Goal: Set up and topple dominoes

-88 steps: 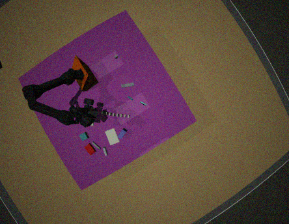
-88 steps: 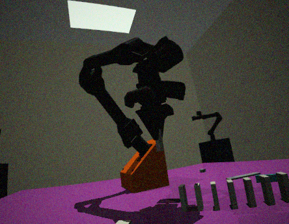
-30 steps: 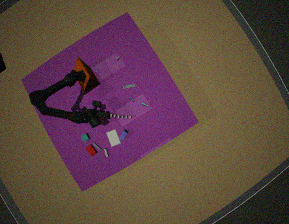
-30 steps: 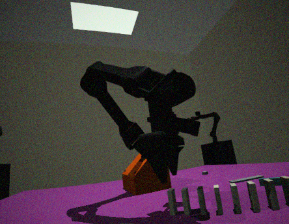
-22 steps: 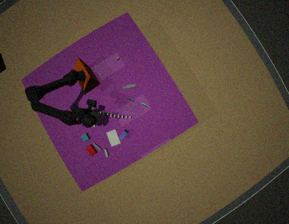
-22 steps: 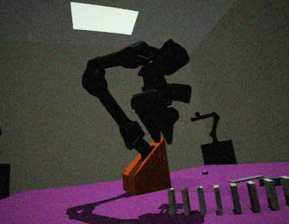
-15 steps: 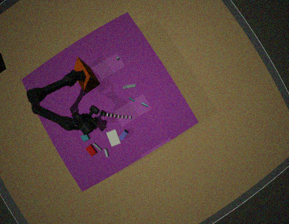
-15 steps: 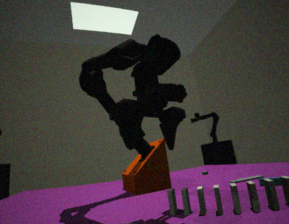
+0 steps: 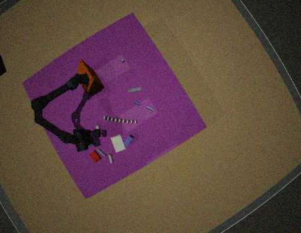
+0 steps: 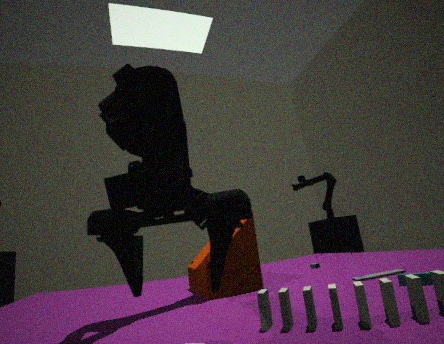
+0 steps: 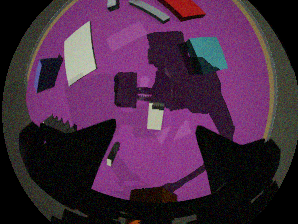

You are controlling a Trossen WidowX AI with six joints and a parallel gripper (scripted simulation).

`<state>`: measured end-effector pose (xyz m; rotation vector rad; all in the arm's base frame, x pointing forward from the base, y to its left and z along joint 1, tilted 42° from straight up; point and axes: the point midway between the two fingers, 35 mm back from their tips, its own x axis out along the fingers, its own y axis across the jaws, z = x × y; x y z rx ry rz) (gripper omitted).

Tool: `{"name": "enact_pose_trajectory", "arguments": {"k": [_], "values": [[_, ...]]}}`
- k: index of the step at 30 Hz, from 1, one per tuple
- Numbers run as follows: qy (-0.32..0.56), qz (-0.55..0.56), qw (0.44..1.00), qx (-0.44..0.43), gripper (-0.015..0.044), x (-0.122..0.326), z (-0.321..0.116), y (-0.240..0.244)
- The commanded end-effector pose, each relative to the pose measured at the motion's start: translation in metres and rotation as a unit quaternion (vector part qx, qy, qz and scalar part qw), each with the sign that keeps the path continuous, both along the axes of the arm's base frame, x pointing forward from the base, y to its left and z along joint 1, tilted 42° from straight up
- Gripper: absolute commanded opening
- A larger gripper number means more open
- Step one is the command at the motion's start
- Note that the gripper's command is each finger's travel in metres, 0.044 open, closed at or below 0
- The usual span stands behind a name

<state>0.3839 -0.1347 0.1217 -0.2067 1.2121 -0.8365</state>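
A curved row of standing pale dominoes (image 9: 121, 120) (image 10: 362, 305) crosses the purple mat; in the wrist view its near end domino (image 11: 112, 154) shows beside the left finger, which hides much of the row. A loose cream domino (image 9: 97, 127) (image 11: 155, 119) appears to lie flat on the mat, apart from the row's near end; only a sliver shows at the bottom of the exterior view. My gripper (image 10: 175, 293) (image 11: 157, 126) is wide open and empty, raised above the mat beside the row's near end. In the wrist view the loose domino lies between the fingertips.
A white card (image 9: 118, 143) (image 11: 80, 54), a blue block (image 9: 129, 140) (image 11: 47, 75), a red block (image 9: 95, 156) (image 11: 184, 7), a cyan block (image 11: 209, 52) and grey bars (image 9: 110, 158) (image 11: 150, 11) lie nearby. Another bar (image 9: 134, 89) and teal strips (image 9: 150, 108) lie beyond the row.
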Motion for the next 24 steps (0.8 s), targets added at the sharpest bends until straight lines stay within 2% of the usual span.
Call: {"name": "enact_pose_trajectory", "arguments": {"k": [1,6,24], "values": [[-0.007,-0.005,1.0,0.001,0.044,0.004,-0.01,-0.01],[-0.007,-0.005,1.0,0.0,0.044,0.007,-0.045,-0.042],[-0.006,-0.005,1.0,-0.001,0.044,0.007,-0.058,-0.053]]}}
